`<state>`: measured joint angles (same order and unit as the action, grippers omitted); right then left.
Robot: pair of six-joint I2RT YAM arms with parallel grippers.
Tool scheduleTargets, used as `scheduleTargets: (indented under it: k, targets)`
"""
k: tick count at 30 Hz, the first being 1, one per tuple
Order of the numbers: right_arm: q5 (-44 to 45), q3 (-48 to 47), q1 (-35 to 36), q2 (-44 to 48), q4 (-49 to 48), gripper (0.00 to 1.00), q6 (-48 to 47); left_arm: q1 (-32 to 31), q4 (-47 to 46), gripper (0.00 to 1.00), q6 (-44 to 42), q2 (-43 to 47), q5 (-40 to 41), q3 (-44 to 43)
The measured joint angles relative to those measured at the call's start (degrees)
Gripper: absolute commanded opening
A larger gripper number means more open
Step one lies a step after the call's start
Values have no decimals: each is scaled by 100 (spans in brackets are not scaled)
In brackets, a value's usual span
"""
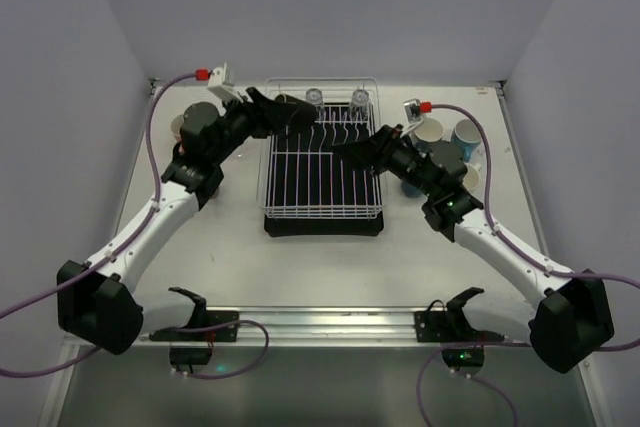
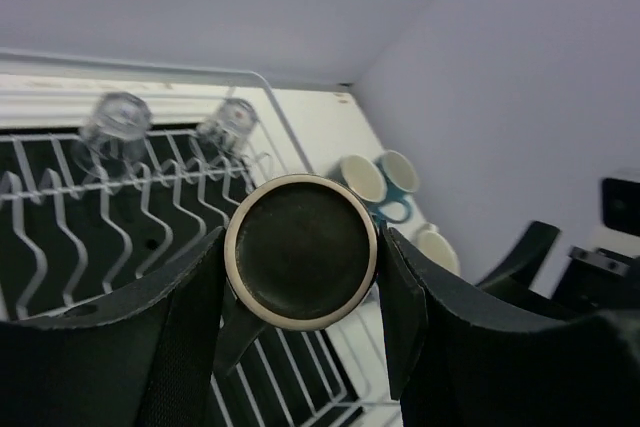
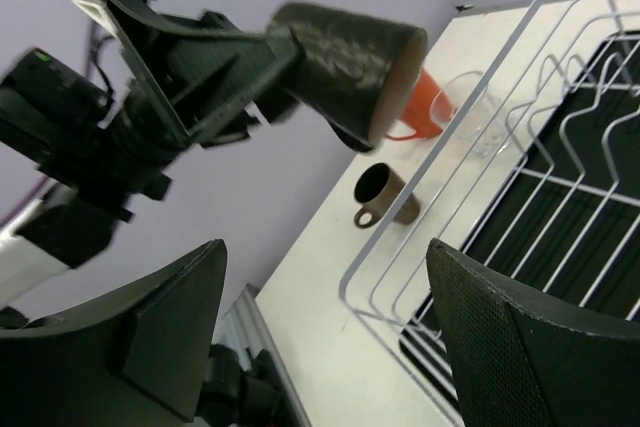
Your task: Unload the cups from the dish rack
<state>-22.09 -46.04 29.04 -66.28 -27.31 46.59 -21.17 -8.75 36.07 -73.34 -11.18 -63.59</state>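
Note:
My left gripper [image 1: 280,110] is shut on a black cup [image 1: 299,115] and holds it in the air over the back left corner of the white wire dish rack [image 1: 320,179]. In the left wrist view the cup's cream-rimmed round end [image 2: 300,252] sits between the fingers [image 2: 190,297]. Two clear glasses [image 1: 314,97] [image 1: 359,99] stand upside down at the rack's back edge. My right gripper [image 1: 352,153] is open and empty over the rack's right side. The right wrist view shows the held black cup [image 3: 350,59], with an orange cup [image 3: 428,105] and a brown mug [image 3: 380,197] on the table left of the rack.
Cream and teal cups [image 1: 428,130] [image 1: 466,134] stand in a group on the table right of the rack, partly behind my right arm. The rack sits on a black drip tray [image 1: 322,226]. Walls close in the table at the back and both sides.

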Motion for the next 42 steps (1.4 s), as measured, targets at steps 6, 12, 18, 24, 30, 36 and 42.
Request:
scheduleTargets:
  k: [6, 12, 18, 24, 30, 36, 42]
  targets:
    - [28, 597, 376, 269, -424, 81, 422, -144, -1130, 0, 1305, 577, -743, 1836]
    - [214, 820, 946, 420, -619, 77, 654, -481, -1853, 0, 1952, 999, -1032, 2422]
    - [603, 1027, 1217, 649, -745, 75, 743, -566, -2653, 1, 2343, 1373, -1165, 2677]
    - [765, 1027, 1255, 710, -824, 73, 723, -595, -2876, 0, 2492, 1388, -1276, 2697]
    - [756, 964, 1259, 498, -992, 61, 686, -743, -3060, 1, 2623, 1388, -1421, 2798]
    - [619, 813, 1270, 162, -1458, 24, 765, -859, -3106, 14, 2706, 1427, -1423, 3038]
    - [402, 892, 1333, 85, -2173, 0, 1001, -857, -3185, 71, 2885, 1685, -1349, 3121]
